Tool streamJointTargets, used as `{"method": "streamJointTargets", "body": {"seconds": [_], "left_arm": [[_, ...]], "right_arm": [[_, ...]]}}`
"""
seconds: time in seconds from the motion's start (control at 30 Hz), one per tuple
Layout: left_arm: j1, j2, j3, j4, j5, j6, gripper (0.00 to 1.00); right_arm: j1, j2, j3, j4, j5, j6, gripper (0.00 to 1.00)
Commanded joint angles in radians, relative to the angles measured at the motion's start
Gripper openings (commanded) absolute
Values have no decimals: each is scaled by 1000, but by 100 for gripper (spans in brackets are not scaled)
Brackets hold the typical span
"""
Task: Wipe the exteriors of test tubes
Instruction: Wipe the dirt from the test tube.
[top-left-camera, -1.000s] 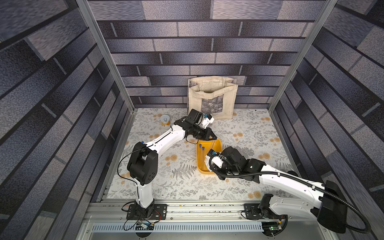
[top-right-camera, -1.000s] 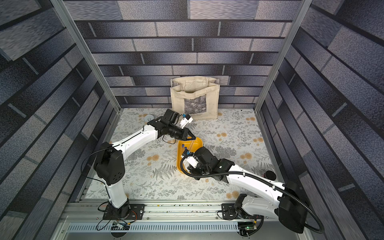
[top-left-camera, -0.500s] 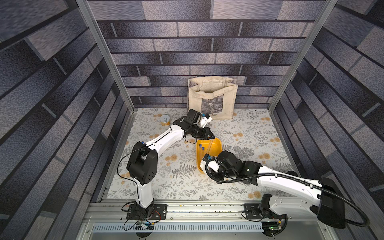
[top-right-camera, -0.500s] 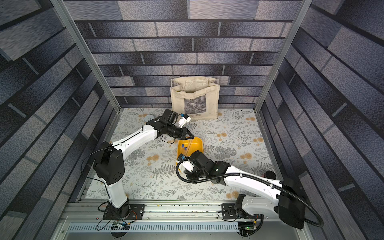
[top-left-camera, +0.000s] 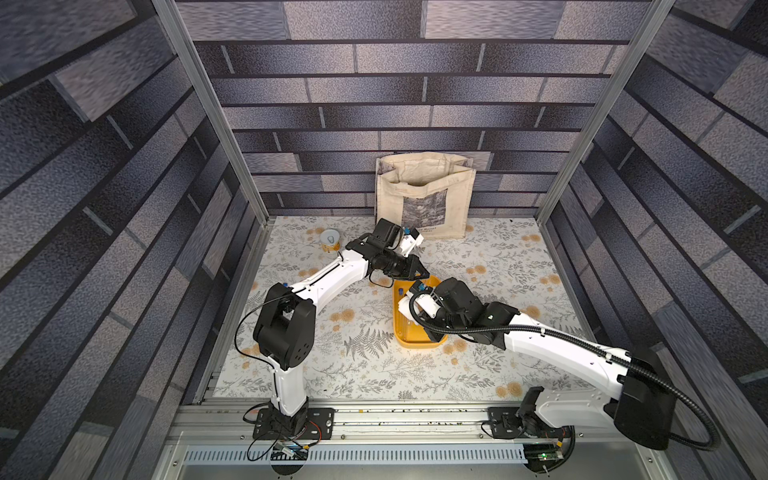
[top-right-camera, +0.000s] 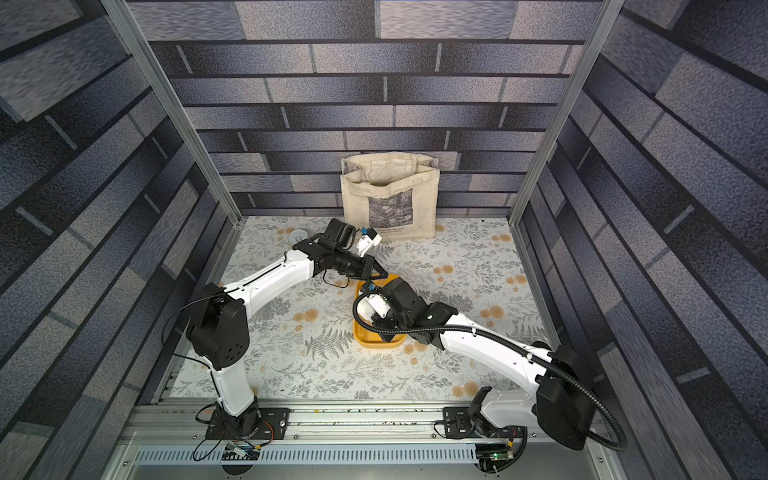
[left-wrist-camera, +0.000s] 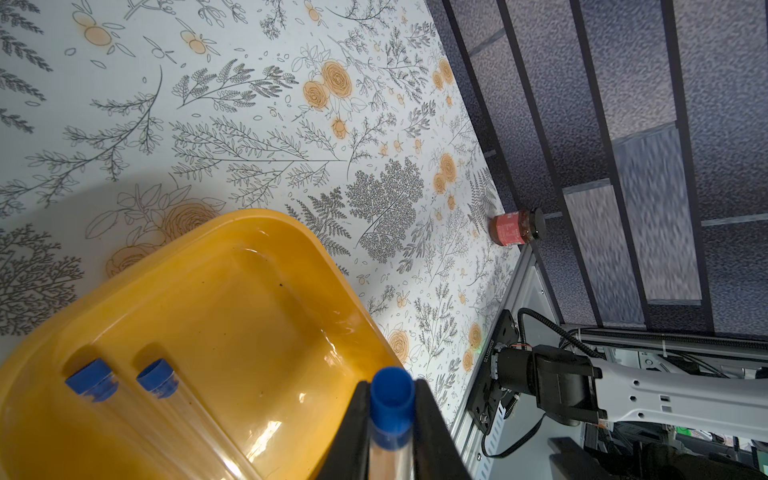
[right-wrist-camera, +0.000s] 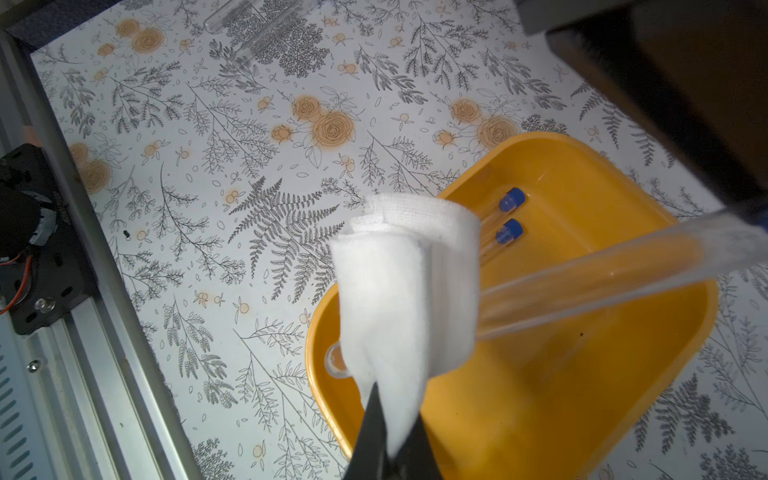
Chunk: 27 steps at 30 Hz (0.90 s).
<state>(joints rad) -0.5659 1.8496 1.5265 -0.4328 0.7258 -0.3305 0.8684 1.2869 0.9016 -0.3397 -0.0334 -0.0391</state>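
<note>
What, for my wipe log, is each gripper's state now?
Left gripper: closed on a test tube.
Right gripper: closed on the white cloth.

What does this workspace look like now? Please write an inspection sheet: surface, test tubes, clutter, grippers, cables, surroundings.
Surface: floral mat, yellow tray in the middle.
Job's things: two capped test tubes lie in the tray; a third tube is held over it; another clear tube lies on the mat, blurred.
Clutter: tote bag at the back wall, tin can, red jar.
Grippers: left gripper shut on the third tube by its blue cap; right gripper shut on a white cloth.
Cables: black conduit along the right arm; thin cable loop beside the left arm.
Surroundings: brick-pattern walls, metal frame post.
</note>
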Motion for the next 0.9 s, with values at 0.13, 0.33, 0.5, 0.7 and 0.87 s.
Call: {"method": "streamJointTargets", "body": {"seconds": [0.13, 0.33, 0.5, 0.7, 0.87], "left_arm": [[-3, -40, -18, 1, 10, -13, 11], [-1, -43, -13, -7, 14, -8, 11], [-1, -42, -14, -7, 17, -7, 11], [-1, -40, -14, -3, 23, -6, 11], [-2, -42, -14, -3, 24, -7, 11]], "right_arm": [[-62, 49, 76, -47, 44, -19, 0], [-106, 84, 114, -66, 85, -9, 0], [-139, 89, 130, -68, 109, 0, 0], [-166, 106, 148, -86, 164, 15, 0], [-166, 94, 125, -62, 213, 4, 0]]}}
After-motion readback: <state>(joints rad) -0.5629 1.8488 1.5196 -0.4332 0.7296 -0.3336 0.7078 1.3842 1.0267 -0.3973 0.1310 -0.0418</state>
